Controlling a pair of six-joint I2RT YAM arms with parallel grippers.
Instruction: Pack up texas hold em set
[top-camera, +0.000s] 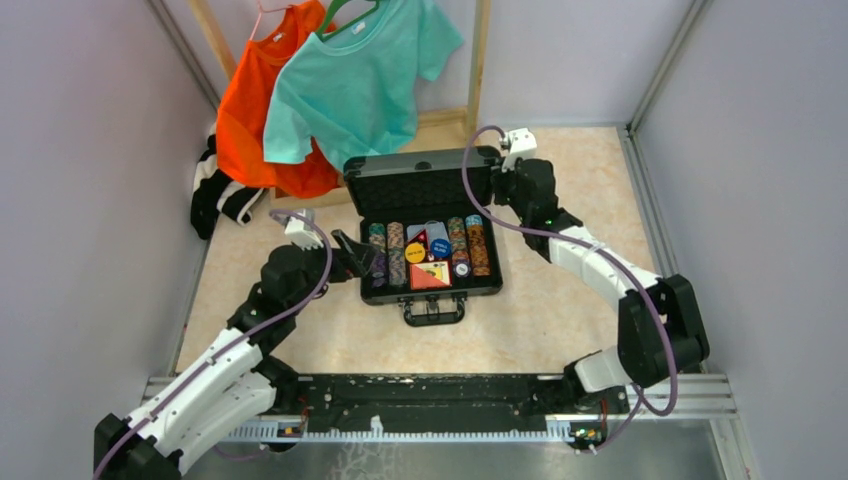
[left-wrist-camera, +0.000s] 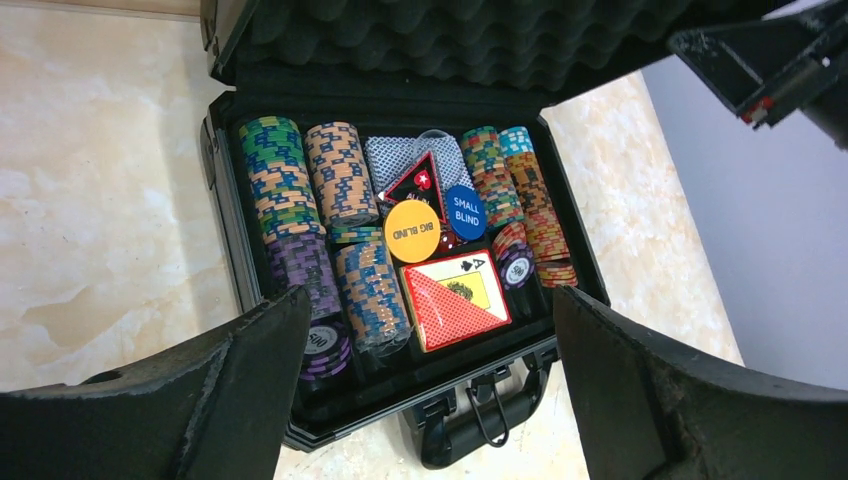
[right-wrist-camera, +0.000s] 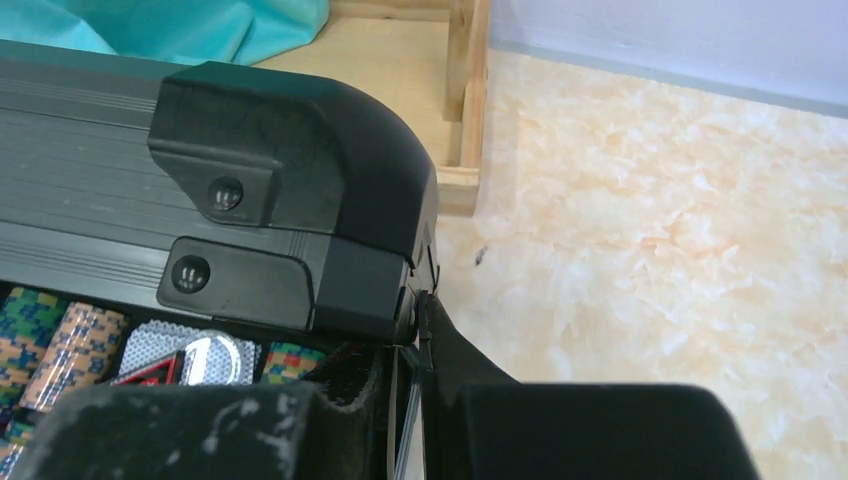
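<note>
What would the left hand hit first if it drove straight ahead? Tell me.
The left hand would likely meet the purple chips in the near-left corner of the briefcase, or its rim first; depth unclear.

Teal shirt (top-camera: 360, 80) and orange shirt (top-camera: 250, 115) hang from a wooden rack (top-camera: 478, 60); striped cloth (top-camera: 213, 192), perhaps, below.

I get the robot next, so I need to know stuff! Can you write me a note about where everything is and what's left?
Case: open, lid up, handle toward the arms.
Left gripper: open, empty, at the case's left edge beside the chips.
Right gripper: shut at the lid's right corner; whether it truly pinches the lid is unclear.
Done: chips, card box, yellow button and blue button lie inside.
Left: lower the lid shut.
</note>
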